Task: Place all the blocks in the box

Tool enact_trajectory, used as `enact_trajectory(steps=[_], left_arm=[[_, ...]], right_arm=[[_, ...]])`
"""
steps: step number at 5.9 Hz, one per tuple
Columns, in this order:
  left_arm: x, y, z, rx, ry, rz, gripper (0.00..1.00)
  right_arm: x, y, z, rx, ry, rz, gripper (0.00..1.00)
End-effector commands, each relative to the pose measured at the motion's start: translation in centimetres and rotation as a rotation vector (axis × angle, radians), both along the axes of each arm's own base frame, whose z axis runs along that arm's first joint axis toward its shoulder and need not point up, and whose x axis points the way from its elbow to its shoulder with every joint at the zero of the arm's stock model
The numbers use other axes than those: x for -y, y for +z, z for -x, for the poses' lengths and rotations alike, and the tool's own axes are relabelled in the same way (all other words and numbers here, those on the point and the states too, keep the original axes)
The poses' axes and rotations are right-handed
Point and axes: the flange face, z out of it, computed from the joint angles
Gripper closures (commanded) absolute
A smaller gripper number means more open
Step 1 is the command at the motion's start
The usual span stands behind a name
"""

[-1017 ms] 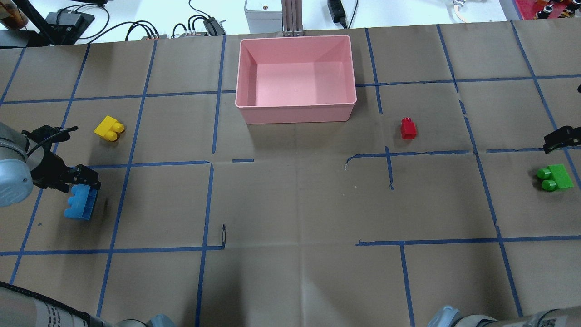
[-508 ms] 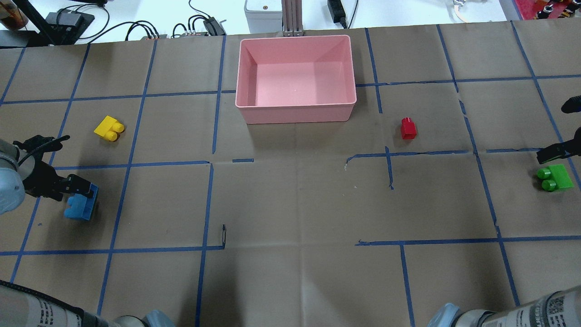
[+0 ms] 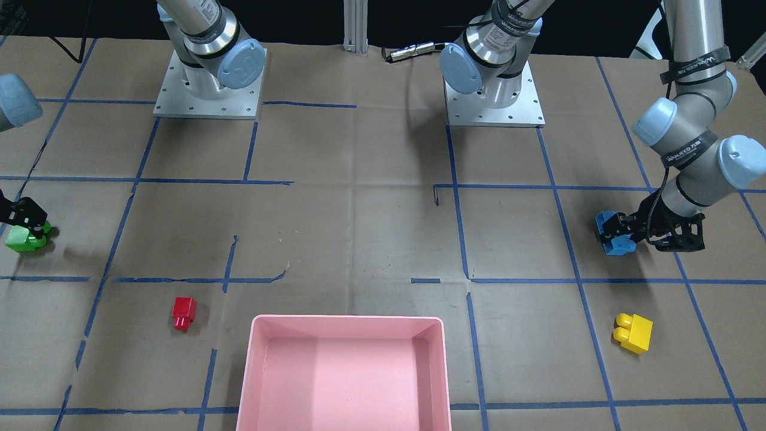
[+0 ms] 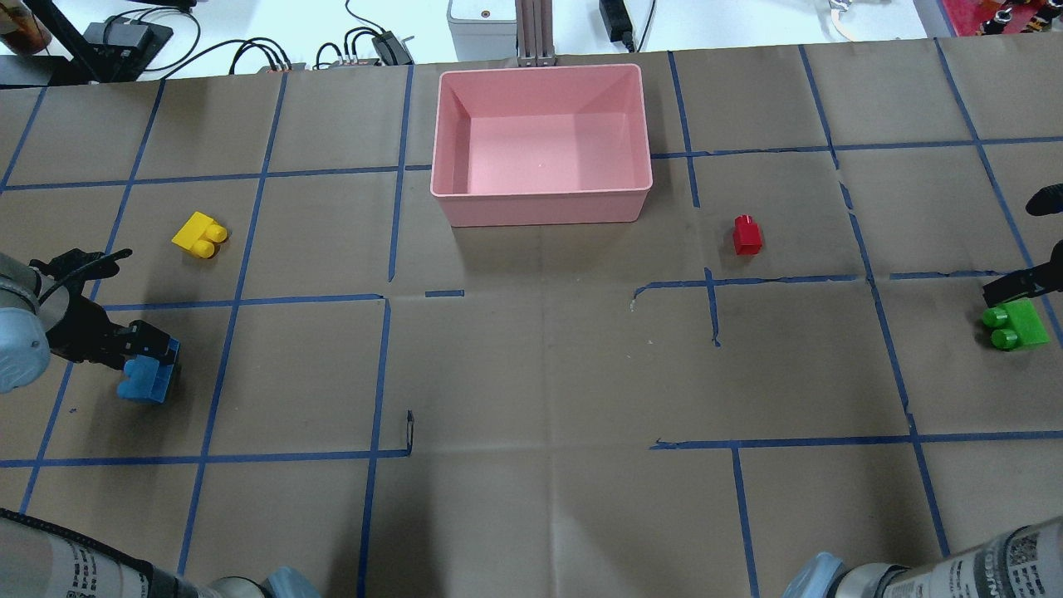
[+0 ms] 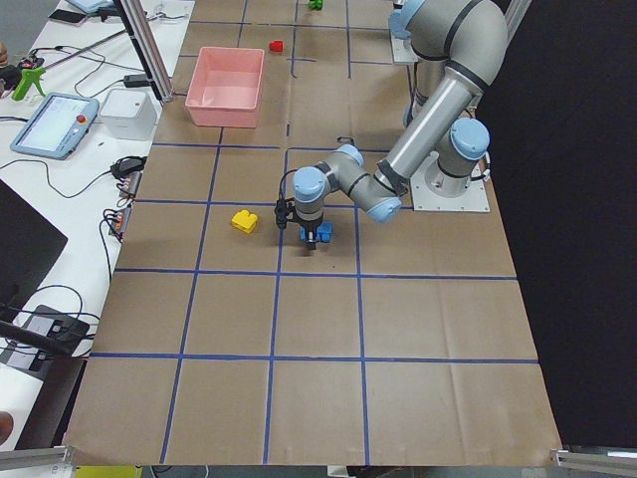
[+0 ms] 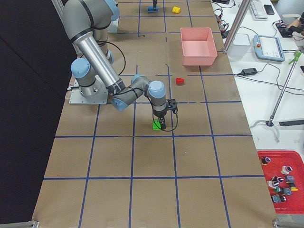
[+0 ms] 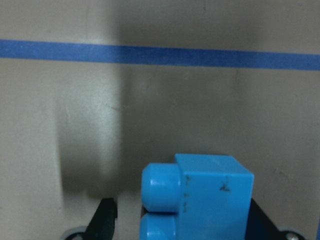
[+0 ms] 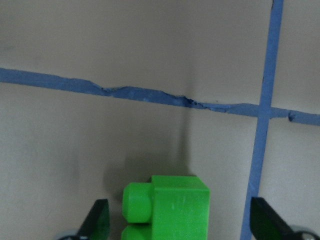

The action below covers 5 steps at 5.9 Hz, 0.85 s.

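Note:
The blue brick (image 4: 143, 385) lies on the table at the left, between the fingers of my left gripper (image 4: 151, 352). In the left wrist view the brick (image 7: 210, 197) has a gap to the left finger (image 7: 104, 220), so the gripper is open. The green brick (image 4: 1016, 324) lies at the far right, and my right gripper (image 3: 33, 226) hangs open just over it, a finger on each side of the brick (image 8: 170, 210). The yellow brick (image 4: 199, 236) and the red brick (image 4: 747, 236) lie loose. The pink box (image 4: 540, 201) holds nothing.
Brown paper with blue tape lines covers the table. Both arm bases (image 3: 206, 90) stand on the robot's side. Cables and small devices (image 4: 124, 37) lie beyond the far edge, behind the box.
My left gripper has sunk lower over the blue brick and drawn slightly left. My right gripper has moved down toward the green brick. The bricks and box have not moved.

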Motion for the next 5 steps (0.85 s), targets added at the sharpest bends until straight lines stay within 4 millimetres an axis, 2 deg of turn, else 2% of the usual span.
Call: enact_trajectory(steps=[1, 2, 3, 4, 5], left_arm=[[0.2, 0.3, -0.2, 0.007, 0.001, 0.004, 0.52], [0.4, 1.0, -0.4, 0.016, -0.001, 0.013, 0.61], [1.2, 2.8, -0.4, 0.040, -0.009, 0.037, 0.66], [3.5, 6.9, -1.0, 0.059, -0.030, 0.059, 0.67], [6.7, 14.0, -0.8, 0.041, -0.057, 0.024, 0.68]], right_arm=[[-0.3, -0.8, 0.2, 0.005, -0.006, -0.005, 0.00], [-0.7, -1.9, -0.2, 0.009, -0.006, -0.011, 0.00], [-0.8, -2.2, -0.2, 0.010, -0.008, -0.014, 0.00], [-0.9, -2.1, -0.1, 0.004, -0.009, -0.021, 0.00], [-1.0, -2.0, -0.2, 0.004, -0.009, -0.021, 0.01]])
